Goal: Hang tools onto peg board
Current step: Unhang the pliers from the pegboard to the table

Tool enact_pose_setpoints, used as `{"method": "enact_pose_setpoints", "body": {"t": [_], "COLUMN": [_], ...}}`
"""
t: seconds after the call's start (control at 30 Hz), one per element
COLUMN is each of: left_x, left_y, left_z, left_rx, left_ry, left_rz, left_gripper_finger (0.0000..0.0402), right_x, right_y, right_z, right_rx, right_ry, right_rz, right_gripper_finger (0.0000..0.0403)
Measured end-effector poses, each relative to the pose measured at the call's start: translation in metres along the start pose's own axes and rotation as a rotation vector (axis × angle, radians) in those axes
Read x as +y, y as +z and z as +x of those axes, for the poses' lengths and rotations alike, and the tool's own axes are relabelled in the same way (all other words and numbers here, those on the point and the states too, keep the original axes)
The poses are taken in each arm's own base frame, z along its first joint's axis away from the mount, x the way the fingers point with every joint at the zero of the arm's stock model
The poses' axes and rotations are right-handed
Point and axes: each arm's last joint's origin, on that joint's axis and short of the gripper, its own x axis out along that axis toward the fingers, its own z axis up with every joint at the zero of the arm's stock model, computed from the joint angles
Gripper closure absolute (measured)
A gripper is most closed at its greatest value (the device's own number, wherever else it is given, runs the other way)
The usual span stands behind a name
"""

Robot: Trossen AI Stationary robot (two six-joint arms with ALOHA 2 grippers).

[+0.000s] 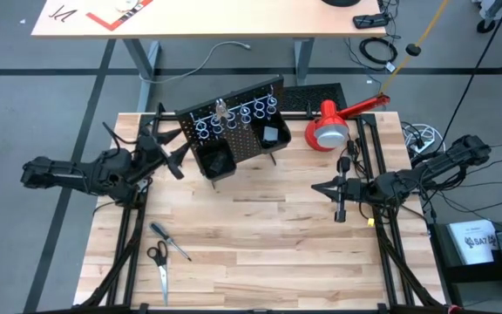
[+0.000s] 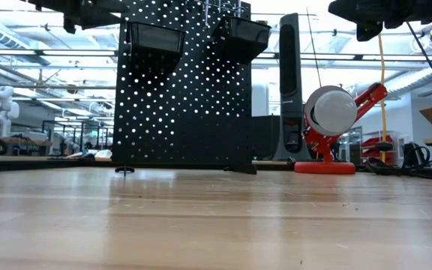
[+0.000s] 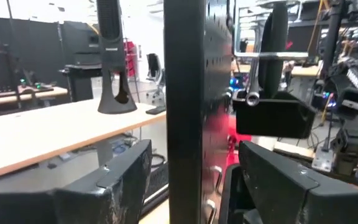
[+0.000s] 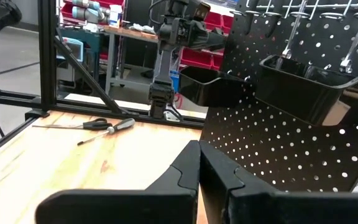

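Pale, grainy wood planks make up the surface (image 1: 260, 235), and at its near edge black-handled scissors (image 1: 159, 264) and a thin screwdriver (image 1: 170, 240) lie flat, not yet hung. Farther in, the right gripper (image 1: 340, 208) hovers clenched and empty. The left gripper (image 1: 174, 153) stands released, its jaws straddling the edge of the black perforated peg board (image 1: 238, 131), so I'd judge a careless pull-back could nudge or tip the upright panel. Silver rings (image 1: 234, 118) and a hung wrench (image 3: 252, 73) gleam above boxy bins (image 1: 216, 161).
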Motion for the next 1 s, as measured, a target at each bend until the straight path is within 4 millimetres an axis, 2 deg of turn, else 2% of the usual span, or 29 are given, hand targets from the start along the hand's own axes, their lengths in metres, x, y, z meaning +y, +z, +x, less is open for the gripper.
{"method": "enact_pose_setpoints", "body": {"t": [0.37, 0.57, 1.0], "left_x": [0.009, 0.015, 0.019], "left_y": [-0.006, -0.009, 0.011], "left_z": [0.024, 0.034, 0.022], "left_rx": [0.002, 0.004, -0.086], "left_ry": [-0.05, -0.088, -0.192], "left_rz": [0.024, 0.034, -0.018], "left_gripper_finger": [0.0151, 0.0171, 0.0176], "right_x": [0.0, 0.0, 0.0], "right_y": [0.0, 0.0, 0.0], "right_z": [0.0, 0.0, 0.0], "right_rx": [-0.001, -0.001, 0.0], "right_ry": [0.0, 0.0, 0.003], "right_rz": [0.014, 0.015, 0.018], "right_gripper_finger": [0.0403, 0.0403, 0.0403]}}
